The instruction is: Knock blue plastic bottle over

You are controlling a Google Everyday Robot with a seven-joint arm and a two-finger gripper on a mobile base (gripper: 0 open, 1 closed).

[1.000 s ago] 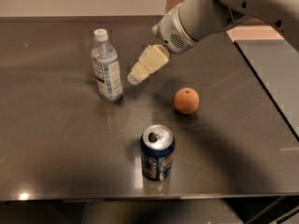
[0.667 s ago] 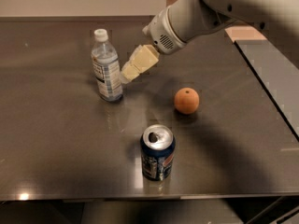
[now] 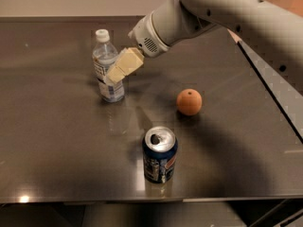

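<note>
The blue plastic bottle (image 3: 107, 65) stands upright on the dark table (image 3: 57, 141) at the back left. It is clear and bluish with a white cap and a pale label. My gripper (image 3: 112, 74) comes in from the upper right on a white arm. Its cream-coloured fingers (image 3: 124, 64) point down-left and their tips overlap the bottle's right side at label height.
A dark blue soda can (image 3: 160, 154) with a silver top stands at the front centre. An orange (image 3: 189, 101) lies to the right of the middle. The table's right edge (image 3: 270, 93) runs diagonally beside a lighter surface.
The gripper has moved left, from beside the bottle to its right side. The bottle still stands upright in the same place.
</note>
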